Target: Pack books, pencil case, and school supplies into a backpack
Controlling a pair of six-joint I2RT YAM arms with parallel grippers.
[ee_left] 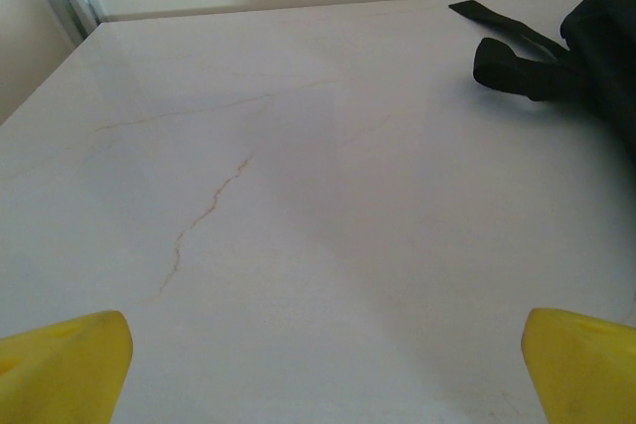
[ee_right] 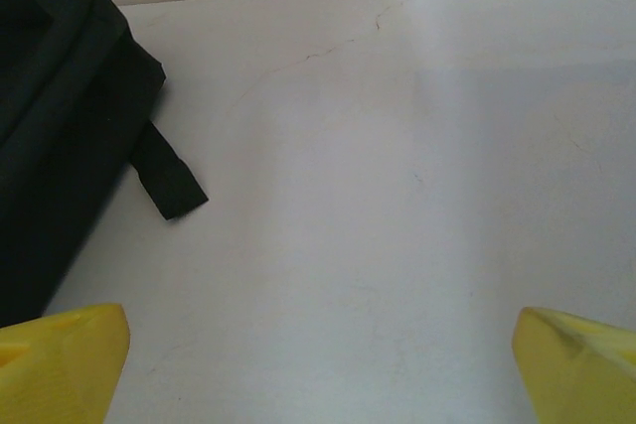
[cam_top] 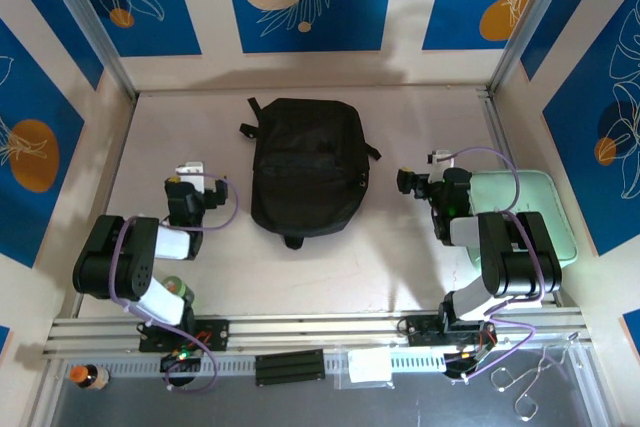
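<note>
backpack [cam_top: 305,167] centre; mint box [cam_top: 540,195] prob under r arm [cam_top: 515,252]

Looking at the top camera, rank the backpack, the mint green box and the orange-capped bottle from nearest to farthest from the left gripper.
From the left gripper:
1. backpack, just to its right, mid-table.
2. orange-capped bottle, at the near left corner, below the rail.
3. mint green box, across the table at the right edge.

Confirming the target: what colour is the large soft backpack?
The soft fabric backpack is black; top external view shows it best.
</note>
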